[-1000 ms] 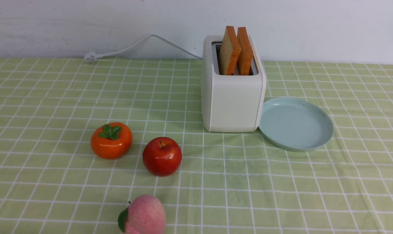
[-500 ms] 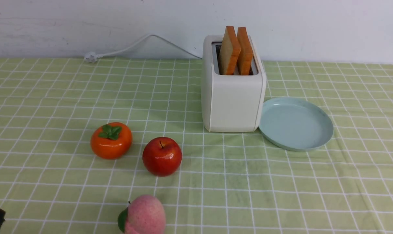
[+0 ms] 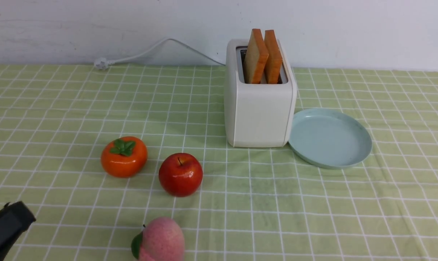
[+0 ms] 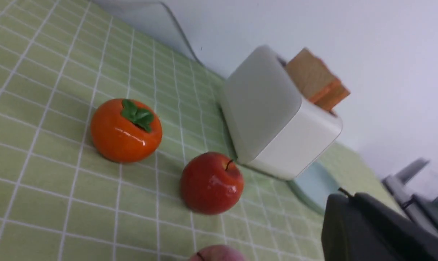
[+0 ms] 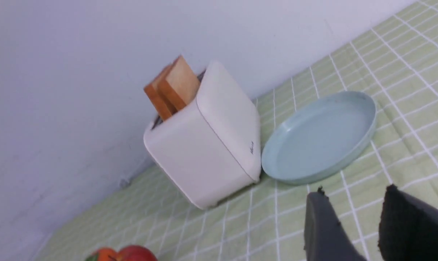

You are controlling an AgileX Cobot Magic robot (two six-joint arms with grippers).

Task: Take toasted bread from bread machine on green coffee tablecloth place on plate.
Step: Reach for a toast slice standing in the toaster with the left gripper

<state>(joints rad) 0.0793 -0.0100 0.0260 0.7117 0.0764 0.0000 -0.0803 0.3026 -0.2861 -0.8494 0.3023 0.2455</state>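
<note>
The left fingers (image 4: 351, 197) have just come into the front view at its near left corner and have drawn shut, apparently on nothing, though the wrist view is blurred. They would need to reopen before taking bread. The right fingers (image 5: 356, 190) stand apart, partly open and empty. Nearest on the cloth (image 3: 324, 224) lies the peach (image 3: 162, 239), then the apple (image 3: 180, 174) and persimmon (image 3: 124, 157); a low left approach could clip them. Open cloth lies right of the fruit, before the toaster (image 3: 264, 116) and plate (image 3: 331, 139), its rim close beside the toaster. Both slices (image 3: 255, 58) stand upright in the slots, tops clear to grip.
</note>
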